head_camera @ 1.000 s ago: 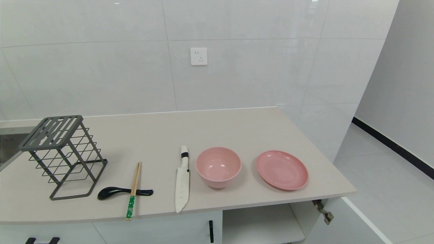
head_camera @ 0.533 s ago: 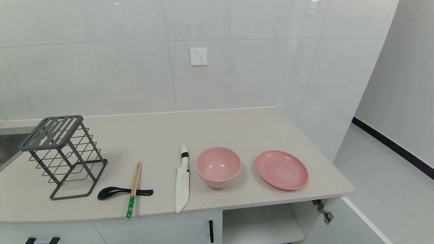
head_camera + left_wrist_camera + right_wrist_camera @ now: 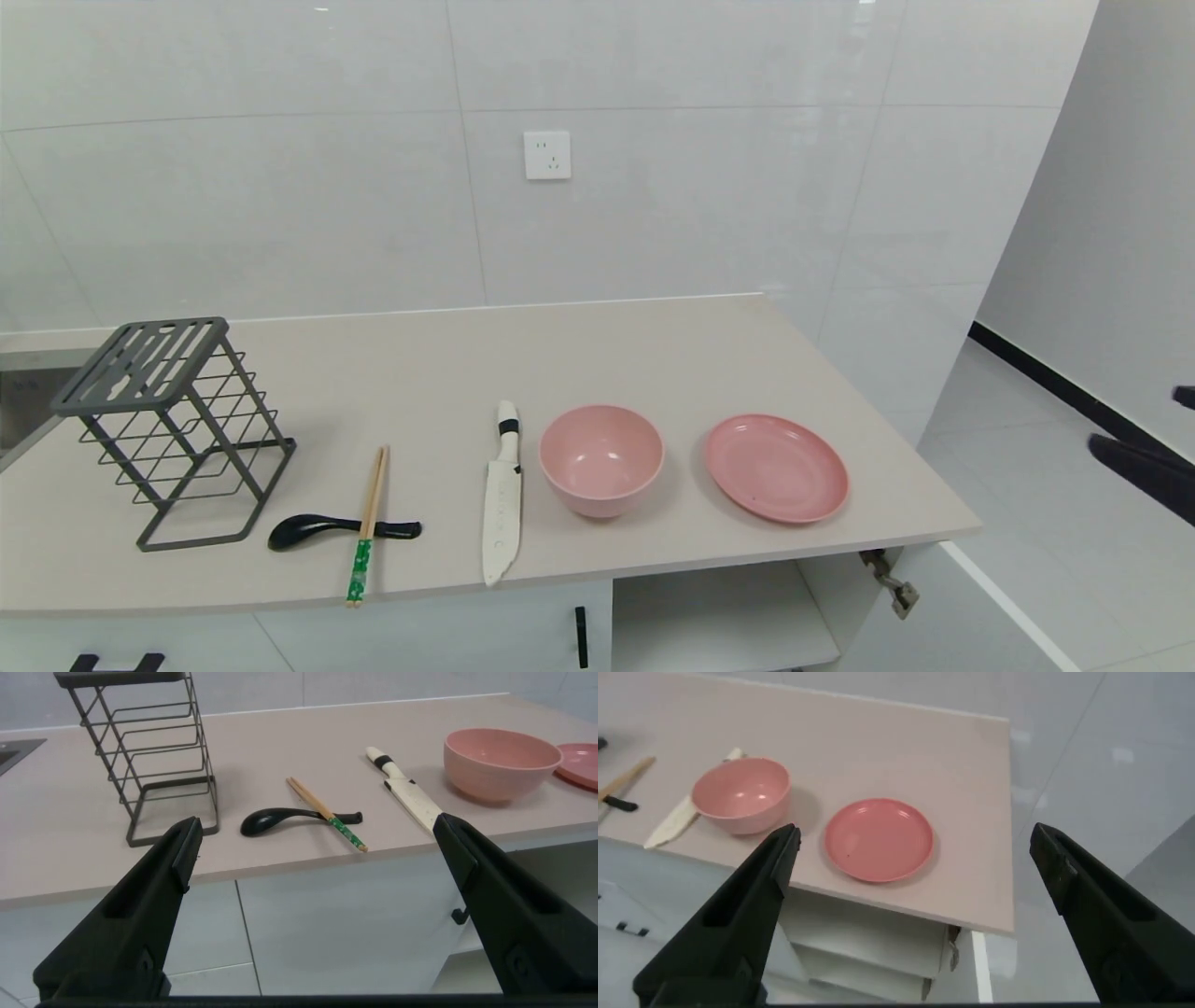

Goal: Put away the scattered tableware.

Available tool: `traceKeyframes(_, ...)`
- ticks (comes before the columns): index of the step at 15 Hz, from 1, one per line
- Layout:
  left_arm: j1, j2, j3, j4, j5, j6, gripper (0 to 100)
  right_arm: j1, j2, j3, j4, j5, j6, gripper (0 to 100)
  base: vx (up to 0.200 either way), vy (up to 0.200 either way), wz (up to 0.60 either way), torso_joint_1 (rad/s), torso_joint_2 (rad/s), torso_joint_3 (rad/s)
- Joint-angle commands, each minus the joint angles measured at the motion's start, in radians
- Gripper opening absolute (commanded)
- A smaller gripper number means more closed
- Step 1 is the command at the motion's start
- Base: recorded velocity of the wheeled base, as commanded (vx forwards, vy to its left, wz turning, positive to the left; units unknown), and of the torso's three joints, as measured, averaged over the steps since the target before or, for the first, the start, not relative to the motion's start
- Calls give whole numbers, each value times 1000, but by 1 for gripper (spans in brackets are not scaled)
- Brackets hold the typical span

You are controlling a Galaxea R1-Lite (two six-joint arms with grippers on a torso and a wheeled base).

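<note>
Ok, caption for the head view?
Rack, spoon under chopsticks, knife, bowl and plate in a row along the counter front.

Cropped at the edges, covered in places

In the head view the sink (image 3: 19, 401) runs off the left edge, the open cabinet door (image 3: 952, 625) off the bottom, and the fingers (image 3: 1144, 471) of the right gripper (image 3: 1131, 417) off the right. The chopsticks (image 3: 366, 527) cover part of the spoon (image 3: 308, 532) handle. The left wrist view's edge crops the rack (image 3: 121, 678) and plate (image 3: 581, 765). In the right wrist view the bowl (image 3: 741, 793) hides part of the knife (image 3: 673, 829).
</note>
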Motion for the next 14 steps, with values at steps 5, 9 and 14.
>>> traceKeyframes(5,0,2,0,0,5,2,100,123,733,-108,-278,-92,-48,100,0,0,0,0,0,0)
traceKeyframes(9,-1,0,0,0,5,4,100,115,822,-105,-339,-92,-40,100,0,0,0,0,0,0)
traceKeyframes(14,0,2,0,0,9,4,100,112,969,-110,-430,-94,-37,100,0,0,0,0,0,0)
